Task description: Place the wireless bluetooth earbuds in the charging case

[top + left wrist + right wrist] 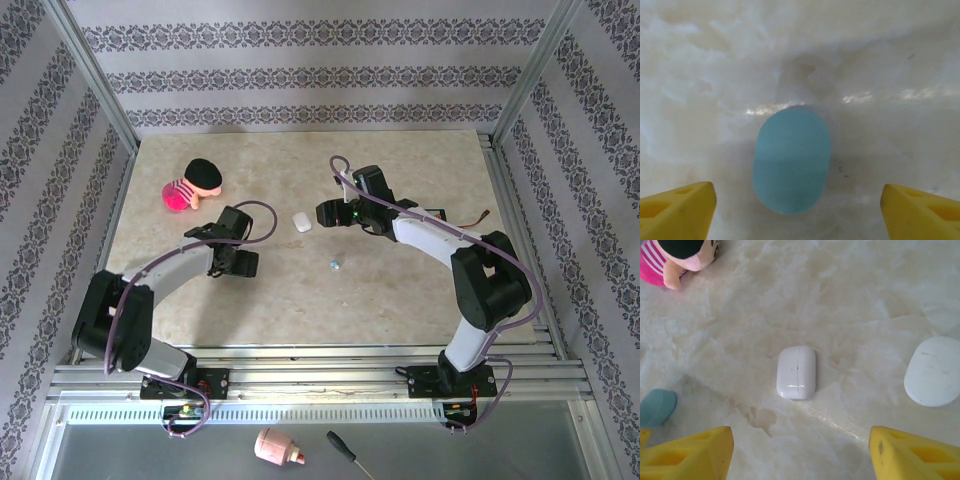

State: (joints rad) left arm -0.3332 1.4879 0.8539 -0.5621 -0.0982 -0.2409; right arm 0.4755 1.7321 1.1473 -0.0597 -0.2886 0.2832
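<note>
Left end effector (799, 194) is held wide open astride the blue case (791, 161), nothing gripped, prob. lined up for a pick. Right end effector (801, 435) is also spread and empty, w/ the closed white case (796, 372) ahead. A pale blue earbud (335, 264) is seen lying on the desk (300, 300) betw. the arms.

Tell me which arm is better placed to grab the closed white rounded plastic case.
Right: the right claw, open, faces the closed white rounded plastic case, centred ahead between its fingers; the left claw straddles a pale blue oval case instead.
</note>
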